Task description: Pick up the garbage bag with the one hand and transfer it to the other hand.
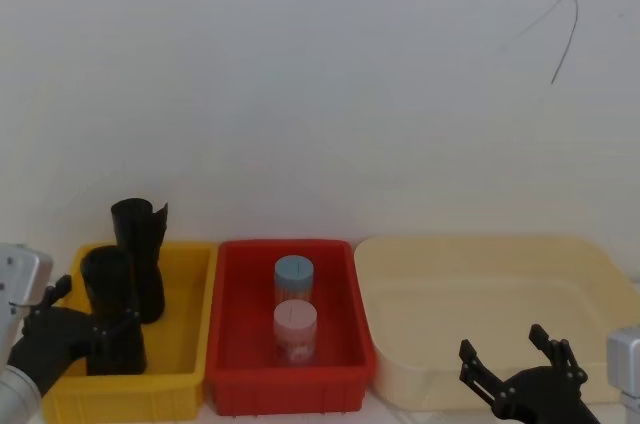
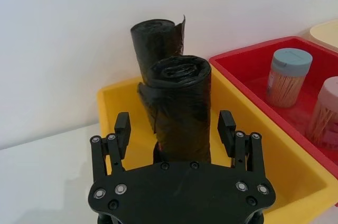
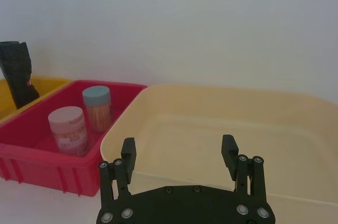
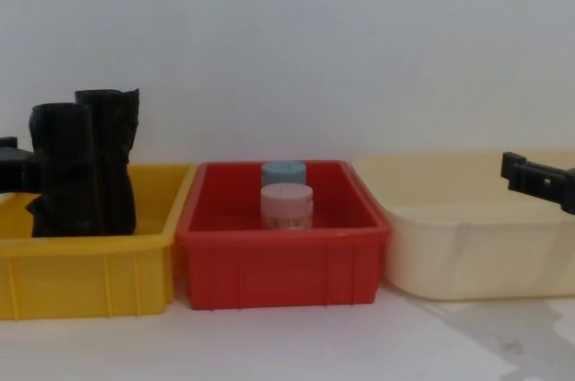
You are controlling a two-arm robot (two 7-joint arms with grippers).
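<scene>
Honestly, not much of the job is done, just the approach. The garbage bag [image 2: 182,108], a stubby matte black roll of crinkly plastic, stands upright in the yellow plastic bin [image 2: 112,106]. It's right in front of a taller, slimmer black roll [image 2: 156,36] with a ragged flap poking up at the top.

The left gripper [image 2: 175,123], a black claw with long jointed fingers [image 2: 122,126], is spread wide with one finger on each side of the stubby roll. In the wrist view there's a sliver of gap on both sides, so it's around the bag but not squeezing it. The bag looks to be resting in the bin, not lifted.

The right gripper [image 3: 178,149] is the same sort of black claw. It hangs wide open and empty at the near edge of the big cream plastic tray [image 3: 211,91], well apart from the bag. The red plastic bin [image 3: 58,168] sits between the two, holding a clear jar with a blue lid [image 3: 96,108] and a clear jar with a pink lid [image 3: 68,129]. Both look stuffed with thin sticks.

My read of what's left is pretty much everything: close on the roll, lift it clear, carry it across, let the right claw take it, then release.

On materials, the roll is wrinkly film wound thick, with folds spiralling at its top. I'd guess it gives a little under pressure. The bins are smooth hard plastic with ribbed outer walls, and the tray has rounded corners.
</scene>
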